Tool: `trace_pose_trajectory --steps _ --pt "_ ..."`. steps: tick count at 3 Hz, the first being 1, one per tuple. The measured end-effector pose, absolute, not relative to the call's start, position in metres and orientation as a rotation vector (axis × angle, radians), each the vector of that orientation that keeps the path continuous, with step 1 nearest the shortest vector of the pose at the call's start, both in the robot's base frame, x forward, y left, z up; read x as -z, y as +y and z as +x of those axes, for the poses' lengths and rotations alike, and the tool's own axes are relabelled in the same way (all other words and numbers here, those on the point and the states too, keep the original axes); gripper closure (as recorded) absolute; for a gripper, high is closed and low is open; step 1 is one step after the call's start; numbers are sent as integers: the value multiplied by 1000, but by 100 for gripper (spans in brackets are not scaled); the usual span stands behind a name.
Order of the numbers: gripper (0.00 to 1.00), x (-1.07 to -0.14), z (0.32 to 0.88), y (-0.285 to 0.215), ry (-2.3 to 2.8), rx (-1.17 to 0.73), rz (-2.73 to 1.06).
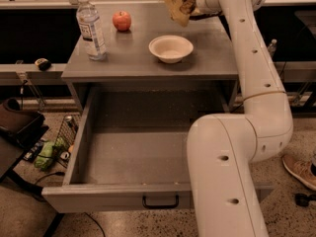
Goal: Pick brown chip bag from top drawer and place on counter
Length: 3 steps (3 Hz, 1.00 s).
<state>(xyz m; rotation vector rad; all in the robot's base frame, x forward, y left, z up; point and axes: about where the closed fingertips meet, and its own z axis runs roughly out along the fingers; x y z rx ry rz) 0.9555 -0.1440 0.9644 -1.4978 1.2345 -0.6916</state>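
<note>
The brown chip bag point(176, 5) hangs in the air over the back of the counter point(129, 56), above and behind the bowl. It looks crumpled, with cream edges and a dark middle. My gripper point(190, 1) is at the top of the view, right of the bag, and is opening at the bag's right side. The top drawer point(112, 197) is pulled fully open below the counter, and its speckled grey inside holds nothing that shows. My white arm covers the drawer's right part.
On the counter stand a water bottle point(91, 26) at the left, a red apple point(122, 20) at the back and a cream bowl point(171, 48) in the middle. Clutter and a wire basket point(63, 135) lie on the floor at left. A shoe point(299, 171) is at right.
</note>
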Motion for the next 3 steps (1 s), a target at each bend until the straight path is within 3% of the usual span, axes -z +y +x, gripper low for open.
trace_pose_trajectory --steps 3 --pt "6 -964 956 -144 1235 691 -1498"
